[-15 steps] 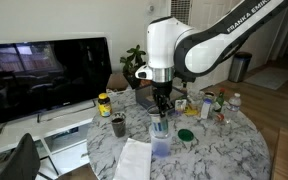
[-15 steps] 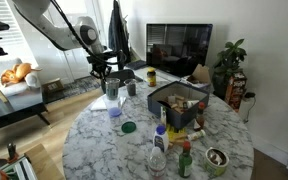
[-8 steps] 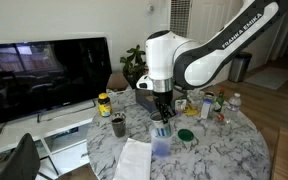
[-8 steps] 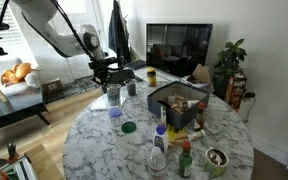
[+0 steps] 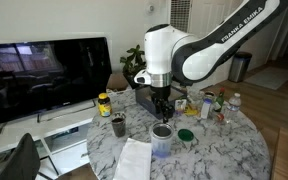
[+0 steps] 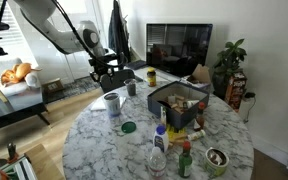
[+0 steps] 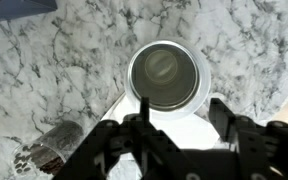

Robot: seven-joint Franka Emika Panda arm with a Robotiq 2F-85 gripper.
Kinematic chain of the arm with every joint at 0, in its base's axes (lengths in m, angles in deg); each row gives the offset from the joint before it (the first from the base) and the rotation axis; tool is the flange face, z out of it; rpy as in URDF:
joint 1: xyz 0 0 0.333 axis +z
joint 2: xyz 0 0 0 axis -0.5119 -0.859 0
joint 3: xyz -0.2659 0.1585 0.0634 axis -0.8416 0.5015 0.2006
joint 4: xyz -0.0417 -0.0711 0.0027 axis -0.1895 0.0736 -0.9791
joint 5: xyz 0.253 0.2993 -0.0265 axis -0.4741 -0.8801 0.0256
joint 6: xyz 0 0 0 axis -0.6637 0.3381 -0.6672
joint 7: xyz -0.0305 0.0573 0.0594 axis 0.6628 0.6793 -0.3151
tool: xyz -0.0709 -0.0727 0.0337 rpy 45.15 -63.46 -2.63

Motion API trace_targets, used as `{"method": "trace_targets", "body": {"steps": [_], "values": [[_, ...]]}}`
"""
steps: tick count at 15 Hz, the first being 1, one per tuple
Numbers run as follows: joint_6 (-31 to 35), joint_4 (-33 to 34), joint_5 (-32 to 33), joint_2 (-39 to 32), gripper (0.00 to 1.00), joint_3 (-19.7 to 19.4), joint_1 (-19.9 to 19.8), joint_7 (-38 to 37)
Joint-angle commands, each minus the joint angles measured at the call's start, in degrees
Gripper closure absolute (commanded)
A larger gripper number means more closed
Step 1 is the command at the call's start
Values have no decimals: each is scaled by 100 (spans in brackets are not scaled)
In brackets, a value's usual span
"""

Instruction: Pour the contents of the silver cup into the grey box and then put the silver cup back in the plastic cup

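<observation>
Now the gripper hangs straight above the plastic cup, jaws opening and empty, where half a second ago they were closed. The silver cup stands nested inside, so the put-back looks done. Near the plastic cup are a dark grey cup and a green lid, the grey box is well apart, and the table edge is close by, so straight up is the open way out.
</observation>
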Motion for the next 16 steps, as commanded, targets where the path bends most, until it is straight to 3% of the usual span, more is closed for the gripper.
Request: {"method": "trace_targets", "body": {"steps": [1,2,8,12,16], "values": [[-397,115,-633,400,4,155,-192,126],[-624,232,-815,489,0,142,-211,68],[-2056,1013,-1287,975,0,-80,-267,-967],[-2199,1291,-1474,1111,0,-138,-289,-1345],[-2064,1318,-1360,1068,0,-141,-272,-1253]]}}
